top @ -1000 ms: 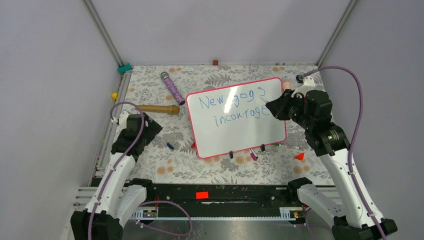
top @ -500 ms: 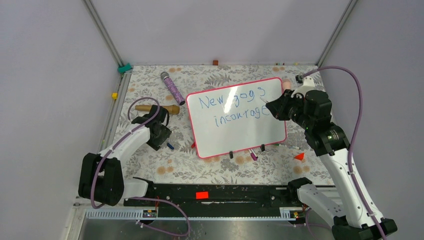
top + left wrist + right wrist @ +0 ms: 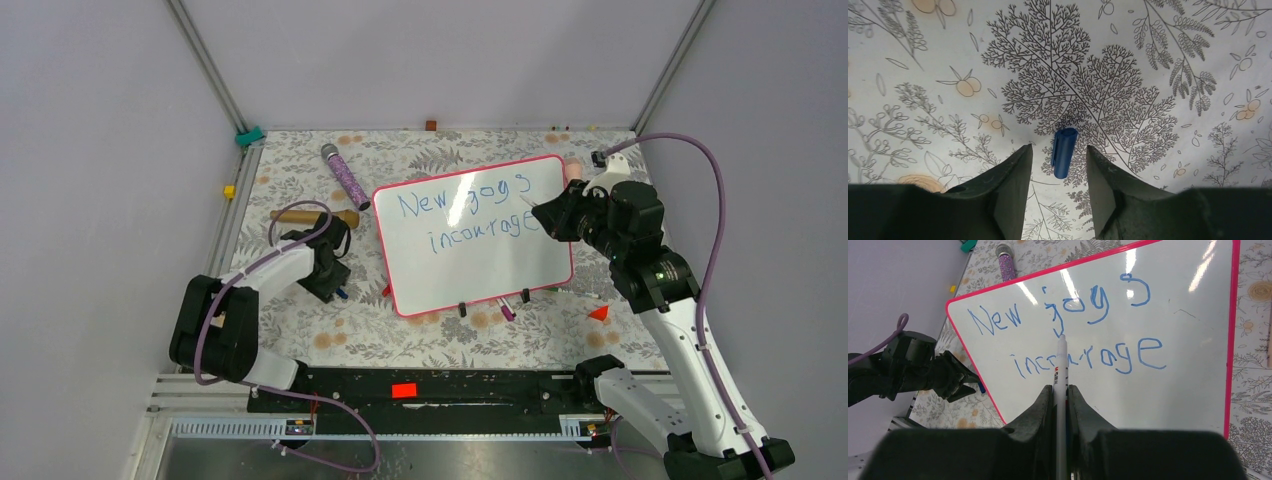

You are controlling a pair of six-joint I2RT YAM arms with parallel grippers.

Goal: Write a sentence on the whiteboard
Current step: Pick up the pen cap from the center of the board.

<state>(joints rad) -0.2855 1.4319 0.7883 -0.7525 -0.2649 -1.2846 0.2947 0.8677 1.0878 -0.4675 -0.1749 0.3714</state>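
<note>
Floral tablecloth [image 3: 300, 330] inside grey walls. Top view: whiteboard [image 3: 480, 280] lies tilted at centre-right of frame, and the sentence [image 3: 465, 215] is in blue, two lines, on its upper half. Left gripper [image 3: 335, 285] is low over the cloth at centre-left, just beside the board's left edge, over a small blue cap [image 3: 341, 292]. Right gripper [image 3: 548, 215] hangs over the board's right edge.

Left wrist view: jaws apart, one each side of the cap at frame centre, with a gap showing on both sides, so no grip yet. The cap lies slightly skewed to the jaws. Risk: closing off-centre could squirt or roll it away across the cloth.

Right wrist view: jaws clamped on a white marker [image 3: 1062, 375] with its tip up-frame over the written words. Can't tell whether the tip touches. Risk: lowering here would overwrite or smear the letters. Nothing pins the board, so pen pressure could slide it on the cloth and skew later strokes.
</note>
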